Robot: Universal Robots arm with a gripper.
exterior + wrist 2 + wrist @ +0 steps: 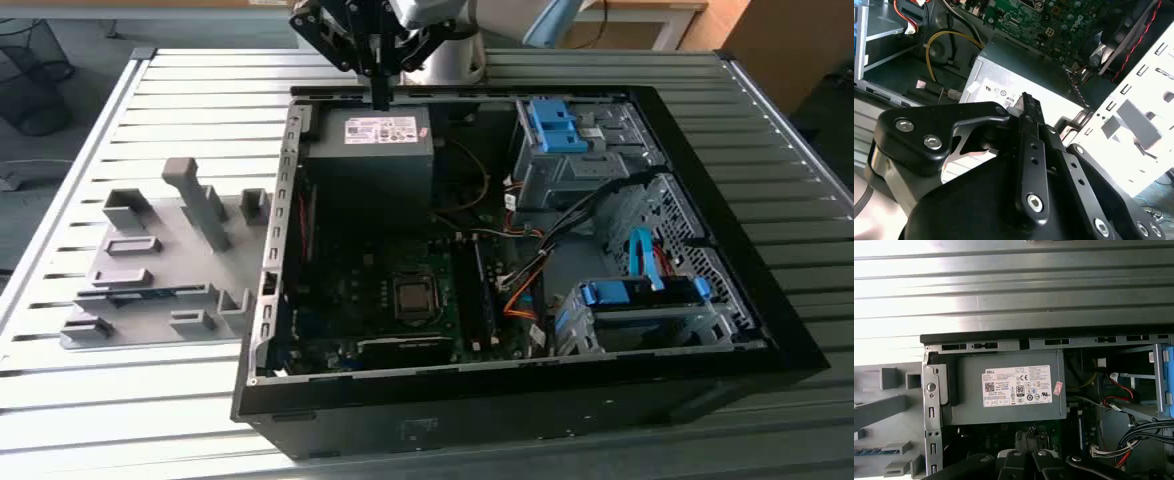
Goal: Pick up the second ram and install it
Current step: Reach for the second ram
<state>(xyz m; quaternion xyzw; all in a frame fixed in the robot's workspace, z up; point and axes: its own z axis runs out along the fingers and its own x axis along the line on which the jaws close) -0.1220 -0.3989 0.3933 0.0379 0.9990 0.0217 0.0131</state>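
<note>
One thin blue-green memory stick, the second ram point(140, 293), stands on edge in a grey holder block point(158, 222) at the exterior view's left. The block rests on a slatted metal table point(174, 90), well apart from the gripper. To its right sits an open black computer case point(534, 420). The gripper point(382, 98) hangs over the case's far edge, above the grey power supply point(367, 155). Its jaws are pressed together and hold nothing. Blue drive brackets point(554, 125) sit at the case's right side.
</note>
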